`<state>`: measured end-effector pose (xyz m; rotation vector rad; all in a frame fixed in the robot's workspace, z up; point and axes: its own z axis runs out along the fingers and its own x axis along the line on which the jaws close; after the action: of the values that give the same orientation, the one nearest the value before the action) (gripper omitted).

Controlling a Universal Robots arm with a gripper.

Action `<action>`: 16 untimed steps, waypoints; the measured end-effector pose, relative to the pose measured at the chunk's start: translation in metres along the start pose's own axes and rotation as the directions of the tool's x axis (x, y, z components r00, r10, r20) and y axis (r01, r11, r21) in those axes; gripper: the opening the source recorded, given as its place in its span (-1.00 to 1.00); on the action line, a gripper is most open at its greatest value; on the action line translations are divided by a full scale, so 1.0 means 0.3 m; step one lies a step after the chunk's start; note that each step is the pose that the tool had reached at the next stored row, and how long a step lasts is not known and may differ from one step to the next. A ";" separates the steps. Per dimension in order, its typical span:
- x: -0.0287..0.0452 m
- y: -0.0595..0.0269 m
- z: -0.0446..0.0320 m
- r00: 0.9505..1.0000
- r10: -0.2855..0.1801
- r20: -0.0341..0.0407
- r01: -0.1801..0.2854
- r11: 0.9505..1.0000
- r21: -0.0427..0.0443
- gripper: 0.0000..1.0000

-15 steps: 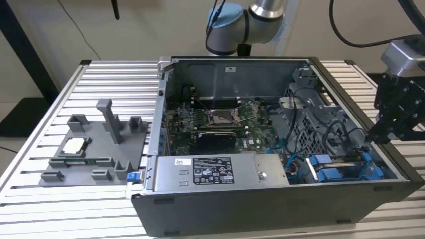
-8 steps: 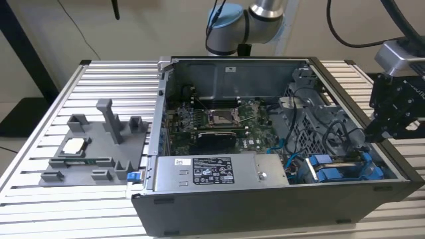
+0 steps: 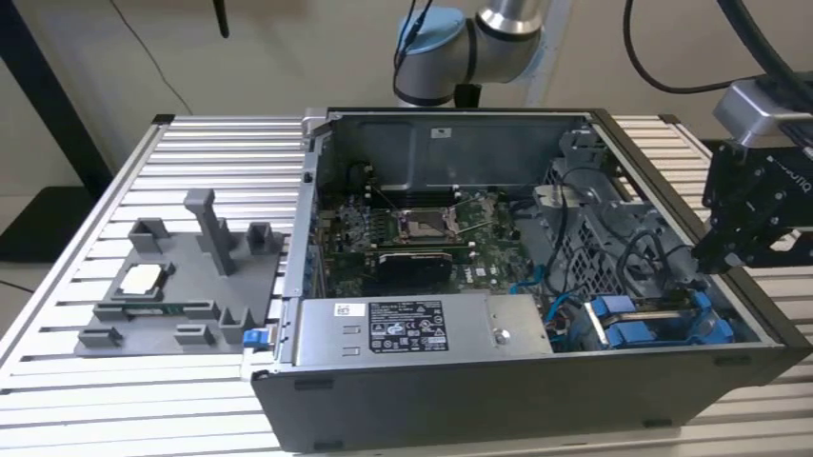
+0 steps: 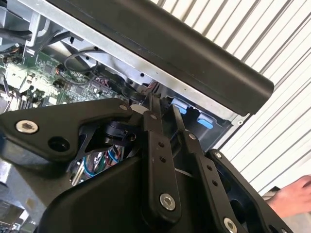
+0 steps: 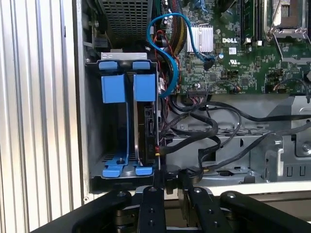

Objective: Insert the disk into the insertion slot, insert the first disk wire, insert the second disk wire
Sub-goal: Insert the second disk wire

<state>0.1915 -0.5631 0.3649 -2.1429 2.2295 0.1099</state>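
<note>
Now: black gripper (image 5: 172, 183) at open grey computer case (image 3: 508, 405)

Its opening is small. Just beyond it, the silver blue-framed disk (image 5: 146, 97) is seated edgewise in the narrow grey insertion slot (image 5: 95, 131), beside black cables (image 5: 214, 127).

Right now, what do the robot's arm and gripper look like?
The arm is silver with a pale blue joint cap; black cables loop near the wrist. The gripper is matte black, built of jointed link bars with silver screws, below a grey block.
</note>
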 end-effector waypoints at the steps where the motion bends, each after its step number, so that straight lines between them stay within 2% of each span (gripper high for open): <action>1: 0.000 0.000 0.000 1.000 0.000 0.000 0.000 1.000 0.000 -0.47; 2: 0.000 0.000 0.000 1.000 0.000 0.000 0.000 1.000 0.000 -0.51; 3: 0.000 0.000 0.000 1.000 0.000 0.000 0.000 1.000 0.000 -0.65; 4: 0.000 0.000 0.000 1.000 0.000 0.000 0.000 1.000 -0.001 -0.65; 5: 0.000 0.000 0.000 1.000 0.000 0.000 0.000 1.000 -0.001 -0.77; 14: 0.000 -0.002 0.000 1.000 0.000 0.000 0.000 1.000 -0.003 -0.77; 16: 0.000 -0.008 0.001 1.000 0.001 0.000 -0.001 1.000 -0.009 -0.77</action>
<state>0.1938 -0.5632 0.3646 -2.1470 2.2342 0.1206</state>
